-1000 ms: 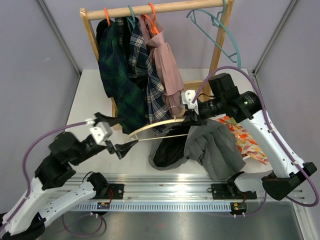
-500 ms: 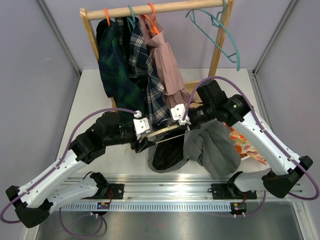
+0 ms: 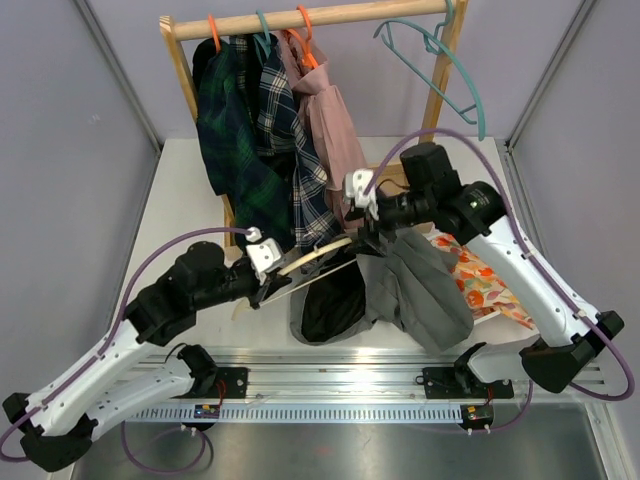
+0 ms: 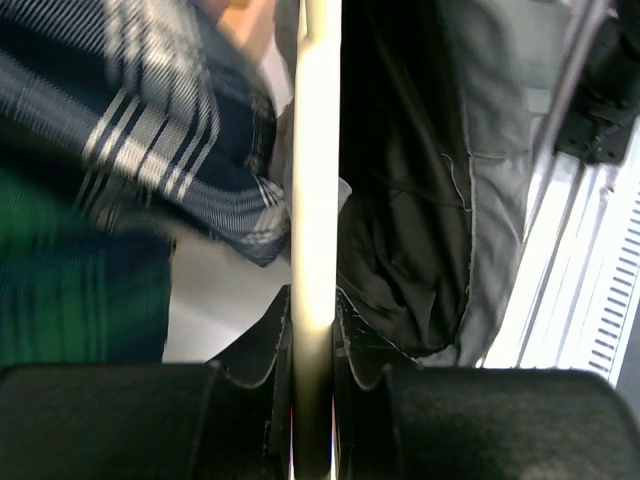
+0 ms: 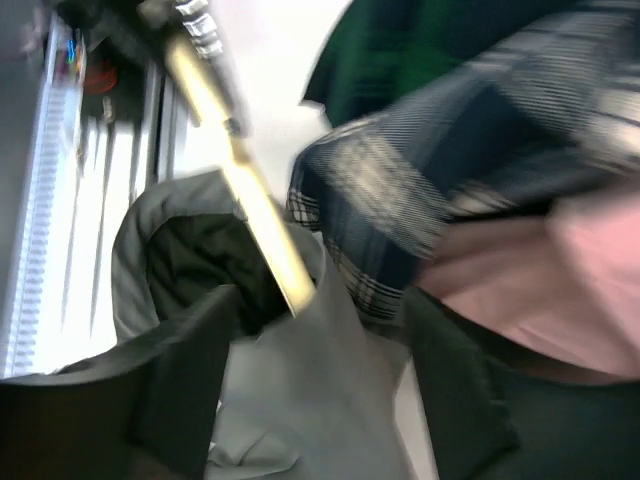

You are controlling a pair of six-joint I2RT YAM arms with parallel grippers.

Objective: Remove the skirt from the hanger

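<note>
White table, grey walls all round. Grey skirt w/ a black inside hangs from the wooden hanger near the middle of the table, close to the front. Its bottom seems to rest on the table. It's still on the hanger, so the job isn't done yet.

L gripper now pinches the hanger's pale stick, one finger pressed on each side. A sec ago its jaws were wide apart & it was already at the hanger's left end, not gripping it yet.

R gripper is at the other end, by the top of the skirt. A sec ago it was nearly shut there at the hanger's middle. Now its jaws are spread, w/ grey cloth between them, not squeezed.

So the hanger has gone from R to L. I think that means L can hold it steady & R is free to grab the skirt & pull it off.

Behind them is the wooden rack w/ plaid clothes, a pink top & a teal hanger w/ nothing on it. Flowery cloth lies on the table beside the skirt.
</note>
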